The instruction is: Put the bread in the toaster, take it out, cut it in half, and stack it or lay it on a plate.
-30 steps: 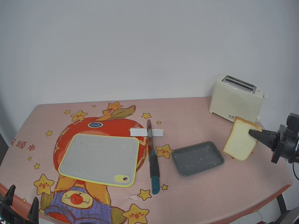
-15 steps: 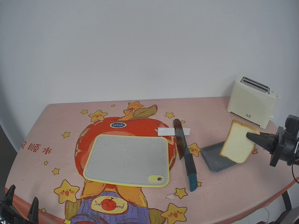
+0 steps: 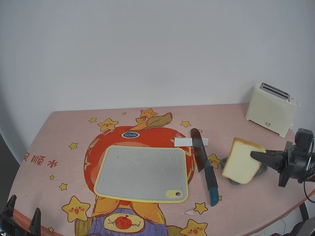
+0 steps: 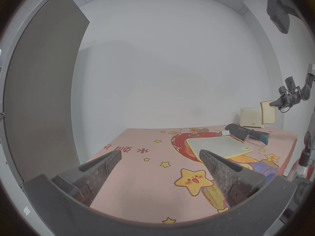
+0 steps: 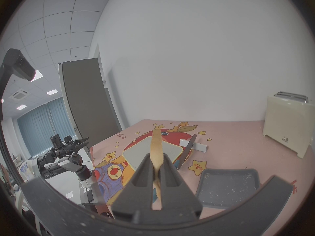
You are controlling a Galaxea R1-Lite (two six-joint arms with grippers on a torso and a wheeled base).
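Right hand (image 3: 252, 154) at the right edge of the head frame is pinching the bread slice (image 3: 241, 163), holding it upright off the tabletop (image 3: 65, 128) (it is covering most of the grey plate (image 3: 263, 169)). Toaster (image 3: 271, 109) is sitting upper right, apart from the bread. Left hand (image 4: 159, 153) is hanging spread and empty, lower left corner. Knife (image 3: 206, 163) is lying between cutting board (image 3: 144, 172) and plate.

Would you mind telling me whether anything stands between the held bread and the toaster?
Nothing visible does. The right pincer holds the bread above the grey tray, and only bare table lies between it and the toaster.
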